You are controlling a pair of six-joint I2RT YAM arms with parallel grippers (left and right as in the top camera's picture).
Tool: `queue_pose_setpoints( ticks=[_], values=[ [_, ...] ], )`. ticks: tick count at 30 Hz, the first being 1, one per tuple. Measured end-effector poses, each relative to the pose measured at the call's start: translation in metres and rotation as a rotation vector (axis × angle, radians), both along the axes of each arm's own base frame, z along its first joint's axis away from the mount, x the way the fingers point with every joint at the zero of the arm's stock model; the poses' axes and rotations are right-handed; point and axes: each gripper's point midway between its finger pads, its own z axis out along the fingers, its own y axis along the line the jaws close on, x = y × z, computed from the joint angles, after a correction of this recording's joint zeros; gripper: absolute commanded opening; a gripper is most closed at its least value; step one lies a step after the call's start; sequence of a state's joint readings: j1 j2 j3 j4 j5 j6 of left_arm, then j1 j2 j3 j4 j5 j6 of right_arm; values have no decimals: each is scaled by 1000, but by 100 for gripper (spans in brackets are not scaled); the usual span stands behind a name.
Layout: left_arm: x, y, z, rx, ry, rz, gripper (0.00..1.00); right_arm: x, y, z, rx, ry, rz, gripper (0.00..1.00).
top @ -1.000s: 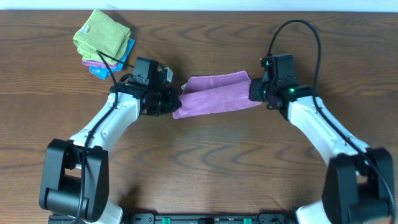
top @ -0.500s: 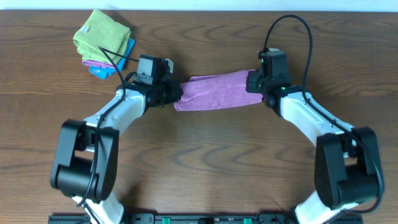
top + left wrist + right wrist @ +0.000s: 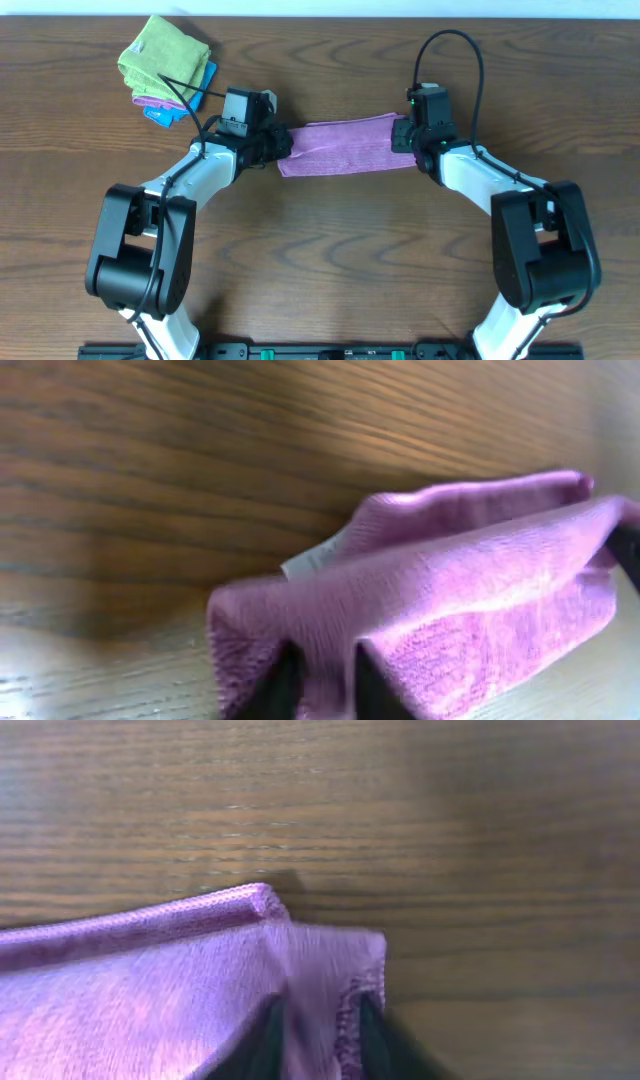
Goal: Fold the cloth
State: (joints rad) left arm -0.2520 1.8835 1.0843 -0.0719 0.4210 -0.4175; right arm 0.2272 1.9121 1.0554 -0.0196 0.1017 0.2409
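The lilac cloth [image 3: 342,146] is stretched as a long band between my two grippers over the wooden table. My left gripper [image 3: 282,147] is just opening at the cloth's left end; in the left wrist view the cloth [image 3: 440,590] bunches over the dark fingertips [image 3: 283,688]. My right gripper [image 3: 400,138] is just opening at the cloth's right end; in the right wrist view a corner of the cloth [image 3: 150,990] is between the fingertips [image 3: 262,1042]. I cannot tell whether the band touches the table.
A stack of folded cloths stands at the back left: a lime-green one [image 3: 162,58] on top, a bright blue one [image 3: 170,110] beneath. The table's far edge runs along the top of the overhead view.
Both grippers have moved toward the far side of the table with the cloth held between them. The cloth band now lies straighter and more level.
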Motion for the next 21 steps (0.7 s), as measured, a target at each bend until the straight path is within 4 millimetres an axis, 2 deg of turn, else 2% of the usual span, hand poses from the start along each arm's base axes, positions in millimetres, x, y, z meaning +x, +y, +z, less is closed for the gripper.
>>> queue_pose_setpoints(
  ticks=[1,3,4,6,8,10,11,12,15,17,19,21],
  values=[
    [0,1,0,1,2,7,37,0,-1,0,-6,-3,1,47],
    [1,3,-1,6,3,14,47,1,-2,0,-16,-4,1,54],
    [0,4,-1,6,7,16,56,0,-3,0,-18,-2,0,57],
    [-2,6,-4,8,27,24,63,-1,-3,3,-19,0,3,61],
    [-4,11,-6,14,46,33,69,-2,-3,10,-17,-8,3,65],
    [-5,15,-6,15,54,45,70,-4,-3,24,-15,-23,4,69],
    [-4,17,-5,14,55,52,66,-5,-3,30,-13,-29,3,71],
    [-4,18,-3,12,53,59,55,-6,-4,39,-10,-40,3,73],
    [4,19,18,-14,8,74,17,-13,-5,63,-2,-59,-1,80],
    [11,14,38,-50,-45,70,6,-20,-7,71,19,-50,-26,83],
    [16,6,57,-91,-87,62,6,-26,-7,73,63,-27,-50,87],
    [16,-2,67,-116,-96,50,6,-27,-7,72,133,-7,-69,88]
  ],
)
